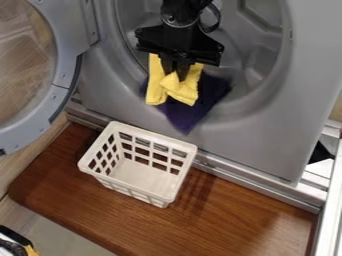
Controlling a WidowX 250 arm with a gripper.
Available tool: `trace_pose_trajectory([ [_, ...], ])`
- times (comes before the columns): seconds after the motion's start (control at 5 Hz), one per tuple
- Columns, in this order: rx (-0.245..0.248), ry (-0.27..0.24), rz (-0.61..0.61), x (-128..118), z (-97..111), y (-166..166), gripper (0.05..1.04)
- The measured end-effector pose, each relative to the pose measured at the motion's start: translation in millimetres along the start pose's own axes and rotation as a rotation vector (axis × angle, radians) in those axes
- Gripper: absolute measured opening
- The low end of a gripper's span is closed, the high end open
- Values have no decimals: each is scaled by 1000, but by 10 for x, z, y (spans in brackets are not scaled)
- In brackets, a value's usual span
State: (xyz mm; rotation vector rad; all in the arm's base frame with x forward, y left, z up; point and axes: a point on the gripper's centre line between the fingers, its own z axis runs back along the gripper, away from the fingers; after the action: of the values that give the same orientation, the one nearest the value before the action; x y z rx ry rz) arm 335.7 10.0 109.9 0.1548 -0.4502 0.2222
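My gripper [176,75] hangs at the mouth of a front-loading machine's drum, its fingers closed on a yellow cloth [160,87] that droops to both sides of them. Behind and below the yellow cloth, a dark purple cloth [190,112] hangs over the lower rim of the drum opening; whether the gripper also pinches it, I cannot tell. Below them, a white slatted basket [143,179] stands on the brown wooden board, with its bare bottom visible.
The grey machine front [254,135] rises behind the board [227,220]. Its round door [63,90] stands swung out at the left. Metal rails [304,192] run along the machine's base and up the right edge. A black and yellow object [27,247] lies at the lower left.
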Motion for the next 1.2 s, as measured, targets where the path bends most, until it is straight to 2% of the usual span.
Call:
trace_pose_trajectory([
  [0.6, -7, 37, -47, -471, 245, -133, 89],
  [0.8, -41, 65, -69, -634, 199, -224, 89],
  [1.0, -81, 82, -133, -753, 139, -403, 89],
  [1.2, -98, 106, -224, -909, 24, -665, 89],
])
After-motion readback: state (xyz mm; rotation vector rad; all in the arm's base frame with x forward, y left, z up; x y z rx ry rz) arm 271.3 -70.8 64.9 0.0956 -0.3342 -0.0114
